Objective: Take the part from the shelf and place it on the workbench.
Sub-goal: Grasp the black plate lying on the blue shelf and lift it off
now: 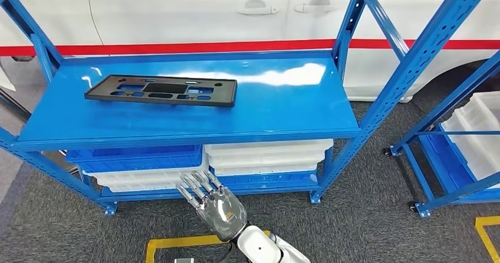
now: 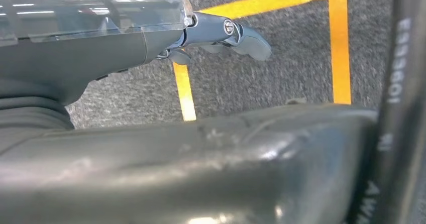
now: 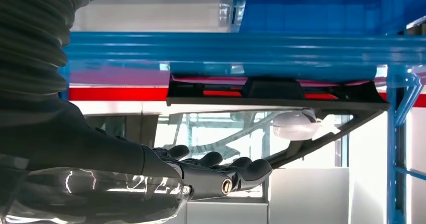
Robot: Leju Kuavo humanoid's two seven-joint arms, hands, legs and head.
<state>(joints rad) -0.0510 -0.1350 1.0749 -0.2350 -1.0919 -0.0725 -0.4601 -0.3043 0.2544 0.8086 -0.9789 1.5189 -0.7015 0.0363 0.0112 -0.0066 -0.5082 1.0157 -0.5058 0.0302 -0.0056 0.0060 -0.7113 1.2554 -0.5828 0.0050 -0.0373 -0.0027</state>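
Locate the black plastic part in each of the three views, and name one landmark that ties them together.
Head view: the black plastic part lies flat on the left half of the blue shelf.
Left wrist view: not in it; grey carpet and yellow floor tape instead.
Right wrist view: seen edge-on against the shelf, beyond the robot hand.
Shared landmark: the blue shelf, in the head and right wrist views.

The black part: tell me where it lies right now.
In the head view, the black part lies flat on the left half of the blue shelf, above the stacked bins, beyond the raised right hand.
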